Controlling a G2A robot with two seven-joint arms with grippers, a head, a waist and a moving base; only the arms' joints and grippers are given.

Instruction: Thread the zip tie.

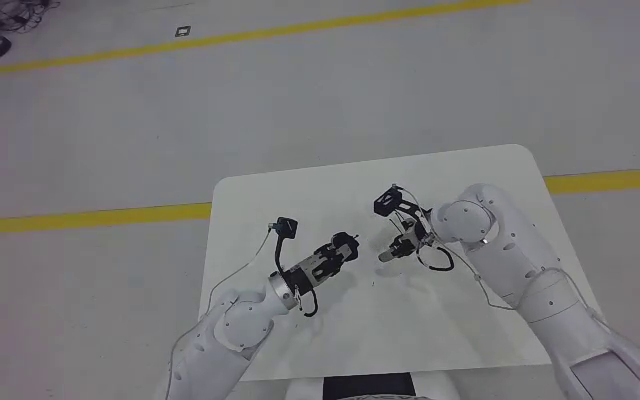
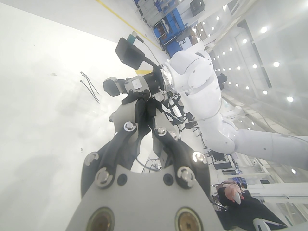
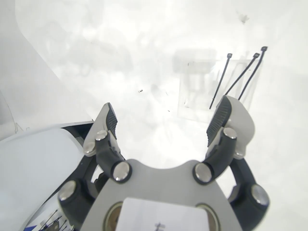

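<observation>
Right gripper (image 3: 168, 104) hanging wide open over white table (image 1: 480, 320). Three black zip ties (image 3: 241, 74) lying close together on clear sheet (image 3: 192, 92), just beyond its fingertips. Left gripper (image 2: 140, 106) facing it nearby, pads pressing together; anything pinched, cannot tell.

White table (image 1: 400, 320), rounded corners, on grey floor (image 1: 300, 100). Two yellow lines (image 1: 100, 217) across floor (one behind table). Small black square (image 1: 184, 31) by far line. Clear sheet (image 3: 195, 85) flat on tabletop, dark specks (image 3: 140, 91) near it. Blue shelves (image 2: 168, 25) beyond.
</observation>
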